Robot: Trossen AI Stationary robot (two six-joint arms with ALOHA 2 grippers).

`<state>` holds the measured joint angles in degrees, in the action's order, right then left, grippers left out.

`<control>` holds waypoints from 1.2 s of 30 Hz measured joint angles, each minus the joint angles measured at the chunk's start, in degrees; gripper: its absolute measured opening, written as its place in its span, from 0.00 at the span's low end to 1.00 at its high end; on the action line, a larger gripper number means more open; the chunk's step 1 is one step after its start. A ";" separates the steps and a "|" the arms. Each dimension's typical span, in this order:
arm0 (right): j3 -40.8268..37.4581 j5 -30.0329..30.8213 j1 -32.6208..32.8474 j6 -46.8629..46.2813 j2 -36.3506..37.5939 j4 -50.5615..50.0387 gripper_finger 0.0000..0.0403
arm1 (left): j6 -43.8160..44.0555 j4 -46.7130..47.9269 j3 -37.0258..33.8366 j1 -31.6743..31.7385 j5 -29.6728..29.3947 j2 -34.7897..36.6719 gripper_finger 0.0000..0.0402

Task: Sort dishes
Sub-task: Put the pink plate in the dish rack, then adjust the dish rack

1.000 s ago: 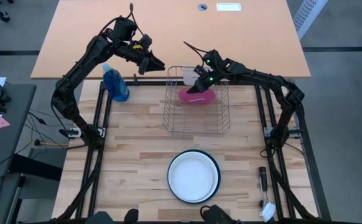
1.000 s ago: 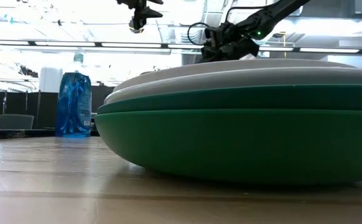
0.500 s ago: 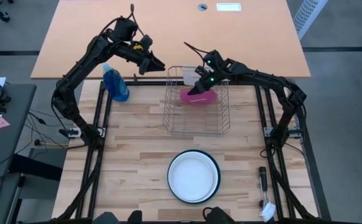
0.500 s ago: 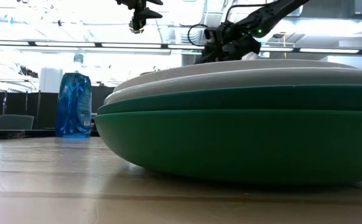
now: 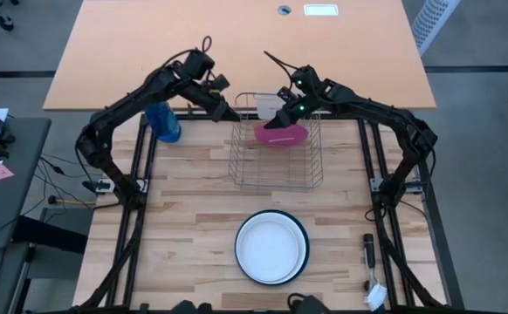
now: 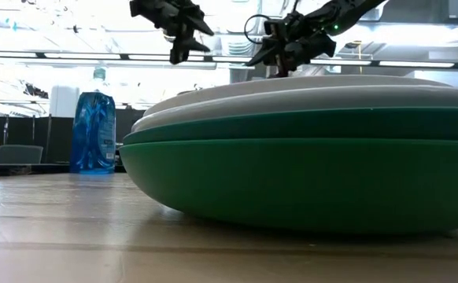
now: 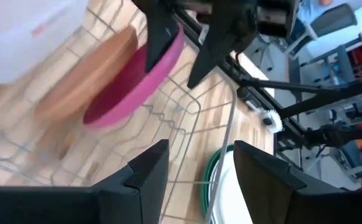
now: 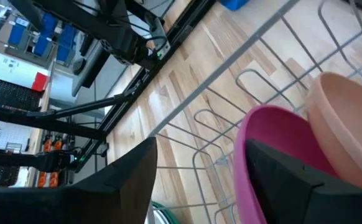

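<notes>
Fingers: right gripper open astride pink plate | left gripper open above rack

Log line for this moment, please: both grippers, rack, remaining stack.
left gripper: open, at dish rack far-left corner | right gripper: open, over pink plate in rack | salmon plate: racked beside pink | plate stack: near edge

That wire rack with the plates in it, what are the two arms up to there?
They are sorting plates. The right hand hangs open over the pink plate, which stands in the wire rack beside a salmon-orange plate. The left hand hovers open at the rack's far left corner. A stack topped by a white plate waits near the table's front edge.
</notes>
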<state>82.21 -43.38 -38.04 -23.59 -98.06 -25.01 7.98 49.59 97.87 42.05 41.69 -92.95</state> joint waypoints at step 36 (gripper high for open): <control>11.50 32.83 -4.31 11.20 -0.03 -46.16 0.49 | 10.94 2.21 -5.74 -5.60 -23.61 0.07 0.43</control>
<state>93.72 -10.54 -42.35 -12.39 -98.09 -71.16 18.92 51.80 92.13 36.45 18.08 -92.88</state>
